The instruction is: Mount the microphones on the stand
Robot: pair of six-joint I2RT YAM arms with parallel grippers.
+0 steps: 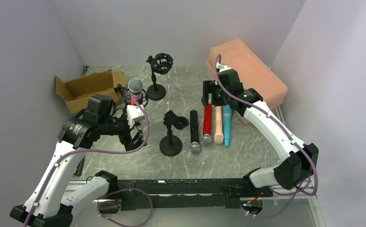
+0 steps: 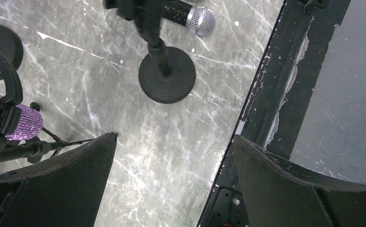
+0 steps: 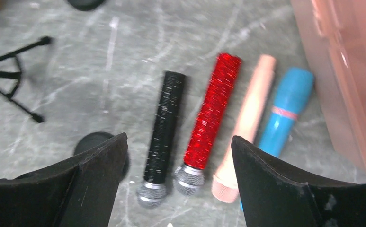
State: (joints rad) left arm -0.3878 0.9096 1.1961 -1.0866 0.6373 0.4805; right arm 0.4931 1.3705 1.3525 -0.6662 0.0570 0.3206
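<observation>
Four microphones (image 1: 208,120) lie side by side in a row on the counter (image 1: 181,163), right of centre. Just left of them stands a round-based stand (image 1: 171,138), and a second stand (image 1: 157,78) stands farther back. At the left, a fifth microphone (image 1: 135,86) sits upright in a tripod stand (image 2: 29,150), with a box (image 1: 88,87) to its left. A bin (image 1: 247,71) sits behind the row, at the far right.

Plain pale grey walls (image 1: 181,28) closed in the table (image 1: 218,161) at the back and both sides; its top was grey stone-pattern with white veins; an open cardboard box (image 1: 88,87) sat in the far left corner, a peach plastic bin (image 1: 252,66) at the far right; the light was even and soft.
</observation>
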